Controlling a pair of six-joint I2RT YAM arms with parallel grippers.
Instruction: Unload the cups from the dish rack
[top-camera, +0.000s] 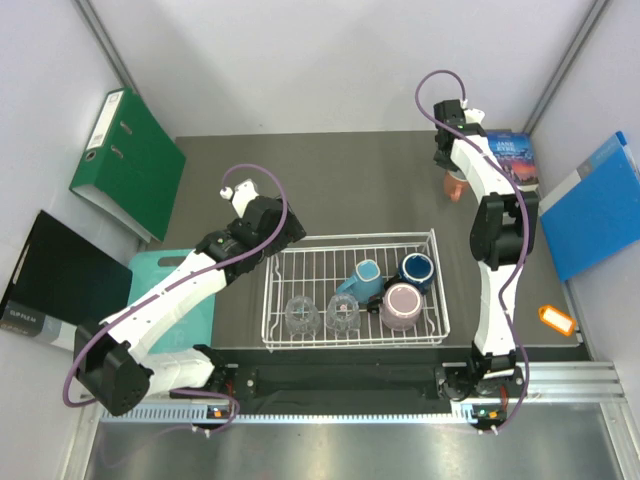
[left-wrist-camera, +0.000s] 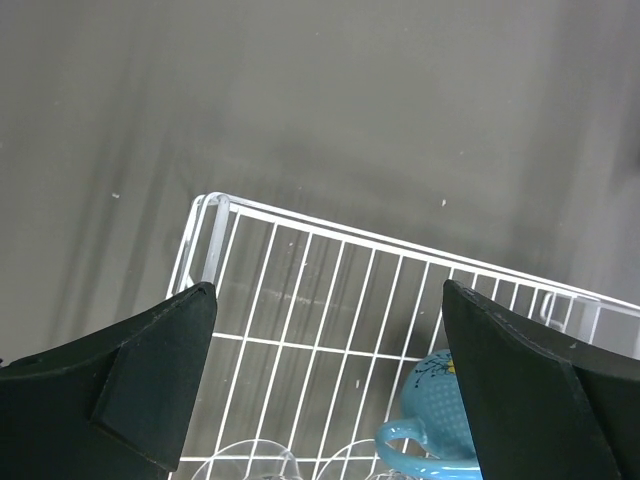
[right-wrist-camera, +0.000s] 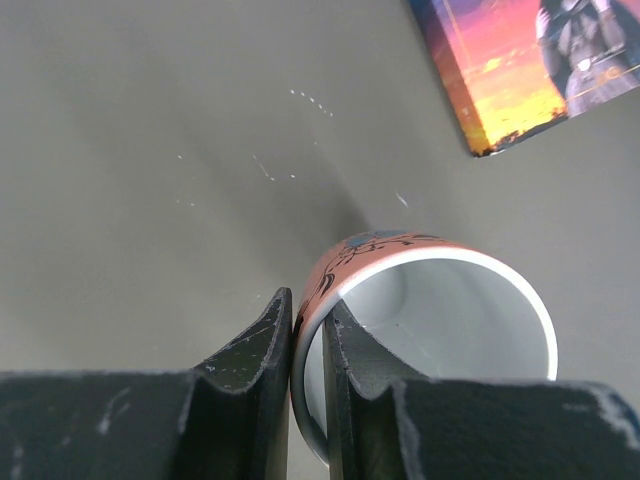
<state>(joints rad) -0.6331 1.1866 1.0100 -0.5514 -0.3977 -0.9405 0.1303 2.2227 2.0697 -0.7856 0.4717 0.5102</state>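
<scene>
Here, white walls (top-camera: 330, 60) surround the dark table (top-camera: 330, 190), dish rack (top-camera: 360, 238) and orange mug (right-wrist-camera: 360, 255).

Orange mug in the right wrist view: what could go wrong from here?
1. The right gripper grips the orange mug only by its rim wall, one finger inside, one outside; it might swing or slip.
2. The book lies close by; a set-down could catch its corner.
3. The left gripper hangs open by the dish rack, in which two clear tumblers stand side by side; reaching for one might knock the other.
</scene>
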